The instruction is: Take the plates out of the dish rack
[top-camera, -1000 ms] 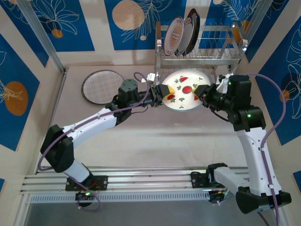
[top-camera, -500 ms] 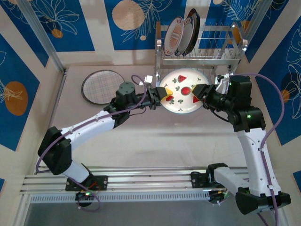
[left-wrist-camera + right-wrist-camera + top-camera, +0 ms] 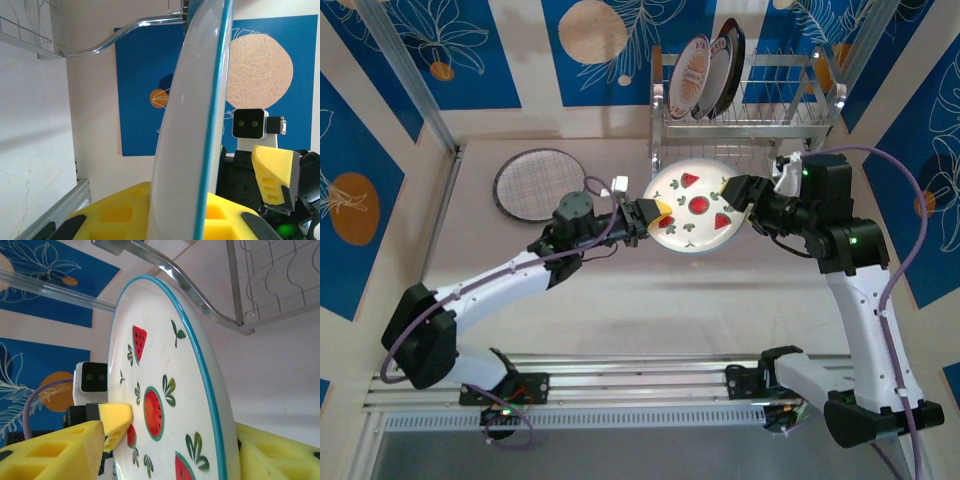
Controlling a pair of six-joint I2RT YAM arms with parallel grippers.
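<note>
Plate (image 3: 692,208) with red fruit clenched in left jaws; right jaws seemingly parted around its edge.

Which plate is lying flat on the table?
The plaid plate, left of the dish rack; the watermelon plate is held aloft, the racked plates stand upright.

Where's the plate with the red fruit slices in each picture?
Top external: plate at centre, just in front of the dish rack.
Left wrist: plate edge-on, up the middle.
Right wrist: plate face-on, centre.
Shared landmark: the dish rack's chrome bar, near the plate's top.
</note>
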